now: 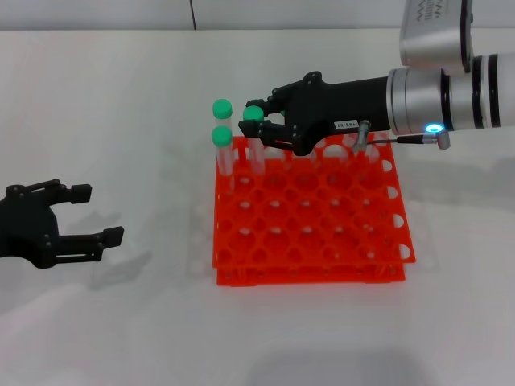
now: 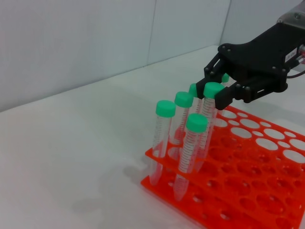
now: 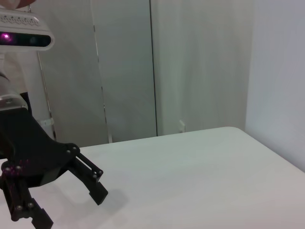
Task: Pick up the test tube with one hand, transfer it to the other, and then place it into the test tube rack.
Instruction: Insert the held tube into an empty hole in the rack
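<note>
The left gripper's (image 1: 98, 214) jaws stand open and empty, low over the tabletop (image 1: 121, 338) well to the left of the rack (image 1: 322, 233). The right gripper's (image 1: 259, 127) jaws, reaching in from the right over the rack's far edge, are closed on the cap of the tube (image 1: 253, 117), which stands in a hole of the second row from the far edge near the rack's left corner. Two other capped tubes (image 1: 222, 137) stand just beside it on its left; the left wrist view shows more green caps packed tight around the held one (image 2: 213, 90).

Risks, as I judge them: the held tube sits tilted in that view, so pressing it down could jam it against the lower tier or make it spring aside when let go. The neighbours are close enough that the jaws, on opening or pulling back, could catch a cap and tip or lift a tube. A sideways retreat could drag the light rack along the tabletop.

The tube is slender and clear with printed graduation marks, a tapered tip and a round green cap, just like its neighbours. It looks light and smooth, so a hold on the cap alone lets it swing
</note>
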Controlling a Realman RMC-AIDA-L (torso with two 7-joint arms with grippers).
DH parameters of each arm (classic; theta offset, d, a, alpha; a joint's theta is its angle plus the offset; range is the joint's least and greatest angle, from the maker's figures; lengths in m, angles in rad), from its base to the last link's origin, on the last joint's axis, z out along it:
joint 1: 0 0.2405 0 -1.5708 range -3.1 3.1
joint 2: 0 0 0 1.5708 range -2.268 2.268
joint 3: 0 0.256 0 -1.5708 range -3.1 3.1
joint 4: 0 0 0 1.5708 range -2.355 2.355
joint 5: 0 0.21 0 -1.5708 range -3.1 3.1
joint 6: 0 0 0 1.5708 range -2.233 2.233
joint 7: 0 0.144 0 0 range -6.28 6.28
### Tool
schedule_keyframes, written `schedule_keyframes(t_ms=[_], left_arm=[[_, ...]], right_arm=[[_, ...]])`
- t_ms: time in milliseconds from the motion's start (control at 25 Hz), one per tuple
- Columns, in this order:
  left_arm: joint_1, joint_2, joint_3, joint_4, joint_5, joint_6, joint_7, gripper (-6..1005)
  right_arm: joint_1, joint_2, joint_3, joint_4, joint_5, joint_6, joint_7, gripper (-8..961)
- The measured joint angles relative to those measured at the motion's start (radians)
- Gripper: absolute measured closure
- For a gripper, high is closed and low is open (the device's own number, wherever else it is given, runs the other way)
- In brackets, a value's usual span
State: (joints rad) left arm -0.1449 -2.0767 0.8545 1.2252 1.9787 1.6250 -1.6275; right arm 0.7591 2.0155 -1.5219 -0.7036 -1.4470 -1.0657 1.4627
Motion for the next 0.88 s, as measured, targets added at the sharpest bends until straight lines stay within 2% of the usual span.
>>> schedule_keyframes(t_ms=[840, 880], left_arm=[[-0.045, -0.001, 0.0, -0.021, 0.039, -0.01, 0.0, 112], [-0.047, 0.0, 0.0, -0.021, 0.039, -0.01, 0.0, 111]], right_arm=[[0.002, 0.001, -0.011, -0.005, 0.002, 0.012, -0.034, 677], [0.001, 0.001, -0.009, -0.005, 0.003, 0.013, -0.034, 634]])
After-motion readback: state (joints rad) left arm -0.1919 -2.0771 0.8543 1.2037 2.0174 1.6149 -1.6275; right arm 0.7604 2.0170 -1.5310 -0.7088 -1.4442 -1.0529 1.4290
